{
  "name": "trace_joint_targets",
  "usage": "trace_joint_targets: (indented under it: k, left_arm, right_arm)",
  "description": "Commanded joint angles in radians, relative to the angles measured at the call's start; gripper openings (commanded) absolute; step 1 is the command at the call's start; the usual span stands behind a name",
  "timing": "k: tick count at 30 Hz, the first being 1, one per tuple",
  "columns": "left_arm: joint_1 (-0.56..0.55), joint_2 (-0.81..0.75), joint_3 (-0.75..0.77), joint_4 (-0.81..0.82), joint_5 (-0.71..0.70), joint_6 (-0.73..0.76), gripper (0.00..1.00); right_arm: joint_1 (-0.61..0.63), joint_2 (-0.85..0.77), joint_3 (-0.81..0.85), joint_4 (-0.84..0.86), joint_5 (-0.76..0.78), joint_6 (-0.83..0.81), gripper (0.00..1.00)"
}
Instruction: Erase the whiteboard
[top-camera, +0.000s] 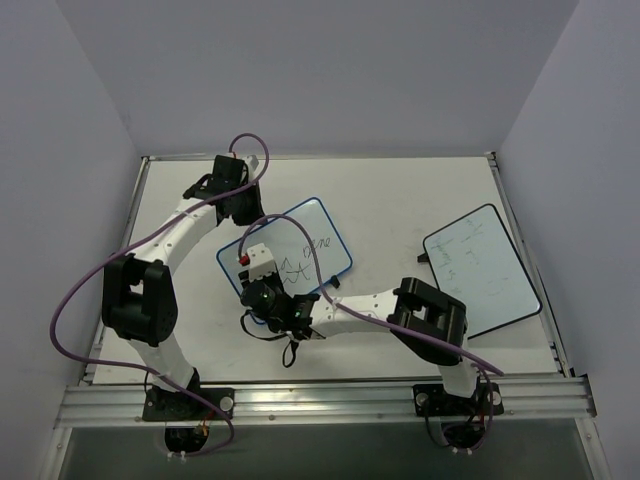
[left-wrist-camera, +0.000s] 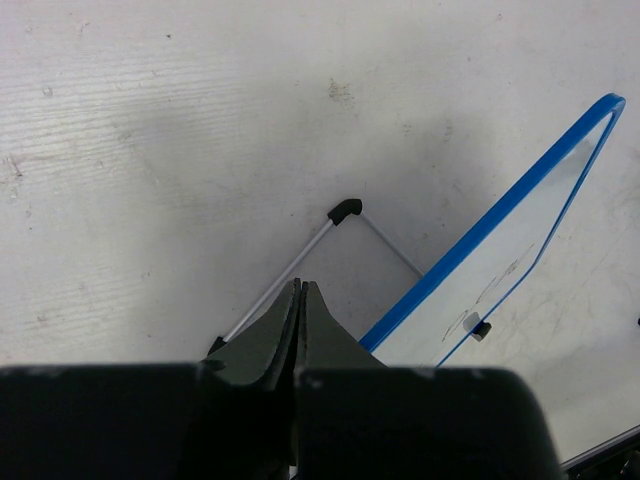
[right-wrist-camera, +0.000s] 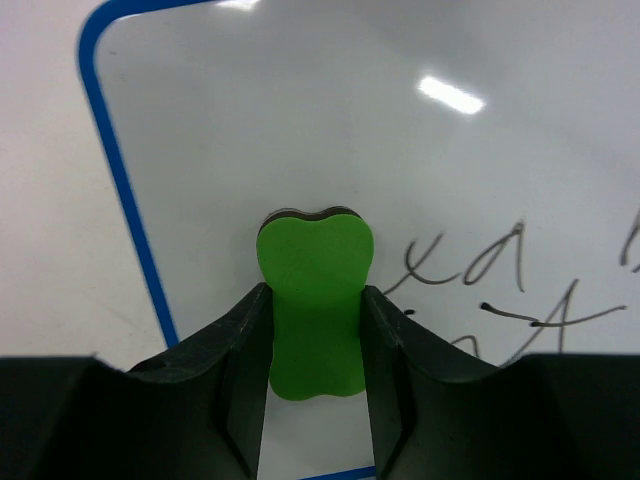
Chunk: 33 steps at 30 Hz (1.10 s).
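Observation:
The whiteboard with its thin blue frame lies tilted at the table's middle, with black scribbles across it. My right gripper is over the board's left part, shut on a green eraser. The eraser is pressed flat to the white surface, just left of the scribbles. My left gripper is at the board's far left edge. In the left wrist view this gripper is shut, beside the blue edge and over the wire stand with its black foot.
A second white board with a black frame lies at the right, near the table's right rail. Grey walls close in the table on three sides. Purple cables loop from both arms over the table.

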Motion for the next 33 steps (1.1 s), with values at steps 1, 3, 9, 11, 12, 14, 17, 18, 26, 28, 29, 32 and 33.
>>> trace_joint_targets:
  k: [1,3,9,11,12,14,17,18,26,28,29,32,33]
  left_arm:
    - [-0.011,-0.029,0.002,-0.020,0.027,0.005,0.02]
    - [-0.011,-0.028,0.002,-0.018,0.025,0.005,0.02]
    - [-0.011,-0.025,0.002,-0.016,0.030,0.004,0.02]
    - [-0.011,-0.025,0.005,-0.016,0.028,0.004,0.02]
    - [-0.011,-0.023,0.005,-0.016,0.028,0.004,0.02]
    - [-0.011,-0.025,0.005,-0.018,0.030,0.004,0.02]
    - [-0.011,-0.026,0.002,-0.017,0.028,0.005,0.02]
    - [-0.011,-0.026,0.002,-0.015,0.030,0.005,0.02]
    - [-0.011,-0.026,-0.001,-0.012,0.034,0.004,0.02]
    - [-0.011,-0.029,-0.001,-0.012,0.034,0.004,0.02]
    - [-0.011,-0.029,-0.001,-0.012,0.036,0.004,0.02]
    - [-0.013,-0.031,-0.003,-0.012,0.034,0.004,0.02]
    - [-0.013,-0.031,-0.003,-0.012,0.034,0.004,0.02]
  right_arm:
    - [-0.081,-0.023,-0.088,-0.063,0.098,0.027,0.00]
    - [-0.092,-0.043,-0.110,-0.053,0.112,0.034,0.00]
    - [-0.101,-0.057,-0.137,-0.028,0.145,0.043,0.00]
    - [-0.090,-0.049,-0.131,-0.014,0.141,0.042,0.00]
    - [-0.083,-0.039,-0.122,-0.008,0.141,0.033,0.00]
    - [-0.063,-0.023,-0.107,-0.001,0.138,0.027,0.00]
    - [-0.035,0.004,-0.076,0.010,0.121,0.020,0.00]
    - [-0.027,0.014,-0.065,0.013,0.116,0.020,0.00]
    - [0.035,0.029,-0.045,0.062,0.090,0.027,0.00]
    - [0.048,0.029,-0.045,0.072,0.090,0.028,0.00]
    - [0.051,0.029,-0.047,0.075,0.089,0.030,0.00]
    - [0.065,0.035,-0.045,0.091,0.087,0.027,0.00]
    - [0.066,0.034,-0.045,0.095,0.087,0.027,0.00]
